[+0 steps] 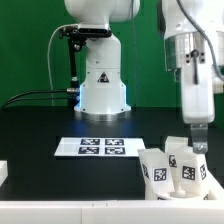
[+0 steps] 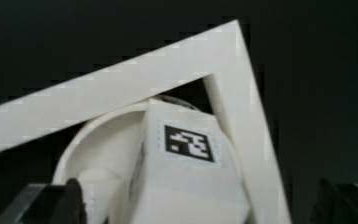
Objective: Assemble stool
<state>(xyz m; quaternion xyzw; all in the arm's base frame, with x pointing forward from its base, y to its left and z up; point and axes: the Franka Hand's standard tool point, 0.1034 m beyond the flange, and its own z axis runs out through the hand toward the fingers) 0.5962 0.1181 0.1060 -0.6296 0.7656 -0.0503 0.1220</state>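
legs [image 1: 172, 167] at exterior view's right of marker board [image 1: 101, 146]

Arm [image 1: 188, 60] hangs at exterior view's right, gripper [image 1: 197, 143] pointing down, jaws apart, just above cluster of tagged white legs [image 1: 172, 167] on black table [image 1: 50, 125]. Marker board [image 1: 101, 147] lies flat mid-table, left of legs. Robot base [image 1: 100, 85] behind, green backdrop [image 1: 30, 45] beyond.

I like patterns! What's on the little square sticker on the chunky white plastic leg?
A black-and-white blocky pattern on the square sticker, clearest in the wrist view.
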